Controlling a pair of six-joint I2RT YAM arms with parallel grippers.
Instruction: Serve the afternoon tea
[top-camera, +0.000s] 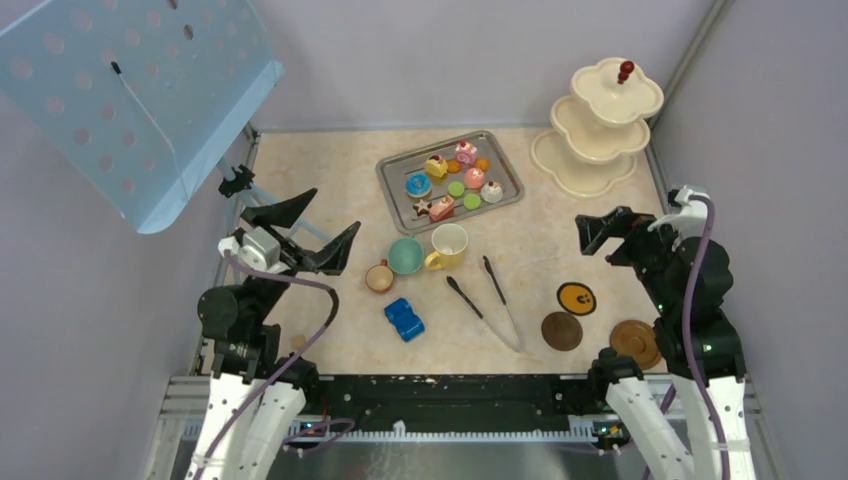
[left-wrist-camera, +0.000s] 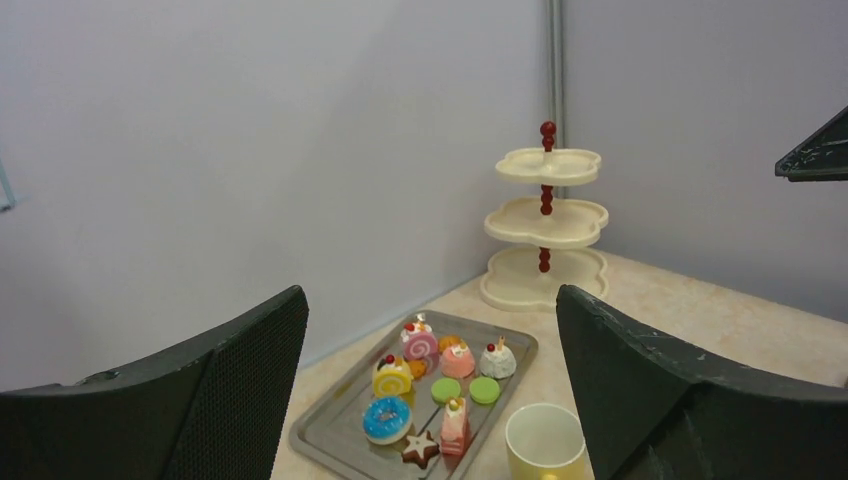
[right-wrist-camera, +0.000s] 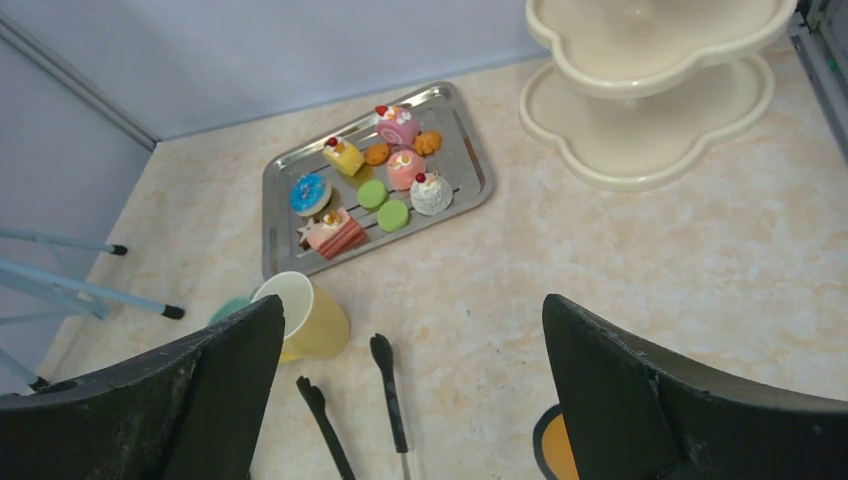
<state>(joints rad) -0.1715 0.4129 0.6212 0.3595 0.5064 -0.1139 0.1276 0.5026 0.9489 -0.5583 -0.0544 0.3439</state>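
Several toy cakes and macarons (top-camera: 455, 180) lie on a steel tray (top-camera: 388, 190) at the back centre. The cream three-tier stand (top-camera: 580, 175) is at the back right, its tiers bare. The small brown cup (top-camera: 379, 277), teal cup (top-camera: 406, 256) and yellow mug (top-camera: 448, 246) stand in front of the tray. Two brown coasters (top-camera: 561, 331) (top-camera: 636, 343) and an orange-faced one (top-camera: 576, 298) lie at the front right. My left gripper (top-camera: 335, 210) is open and empty, left of the cups. My right gripper (top-camera: 590, 235) is open and empty above the coasters.
A blue toy car (top-camera: 404, 320) and black tongs (top-camera: 490, 300) lie at the front centre. A perforated blue panel (top-camera: 140, 90) on a stand stands at the back left. Grey walls enclose the table. The left wrist view shows the tray (left-wrist-camera: 330, 430), mug (left-wrist-camera: 545, 440) and stand (left-wrist-camera: 545, 285).
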